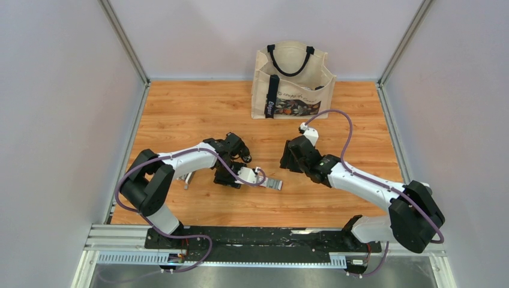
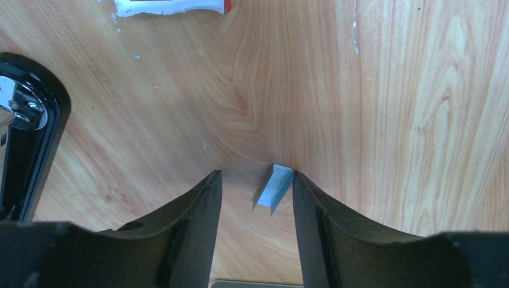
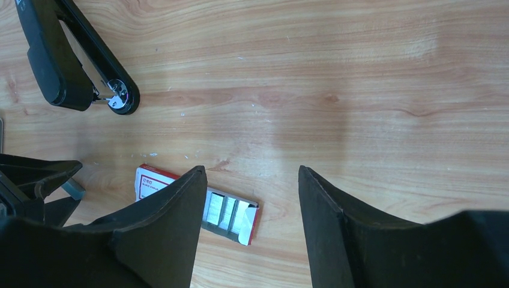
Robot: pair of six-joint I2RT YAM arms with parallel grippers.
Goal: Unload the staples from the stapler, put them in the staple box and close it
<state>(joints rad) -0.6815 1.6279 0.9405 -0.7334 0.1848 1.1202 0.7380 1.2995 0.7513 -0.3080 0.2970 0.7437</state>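
Note:
The staples, a short silvery-grey strip, lie on the wooden table between the fingers of my left gripper. The strip touches the right finger, and a clear gap separates it from the left one, so the jaws are open around it. The black stapler lies swung open just left of that gripper, its chrome end showing; it also appears in the right wrist view as stapler. My right gripper hangs open over bare wood, holding nothing. From above, the left gripper and right gripper face each other.
A flat red-and-white staple box lies open by my right gripper's left finger, seen from above as box. A beige tote bag stands at the back of the table. Grey walls close in both sides.

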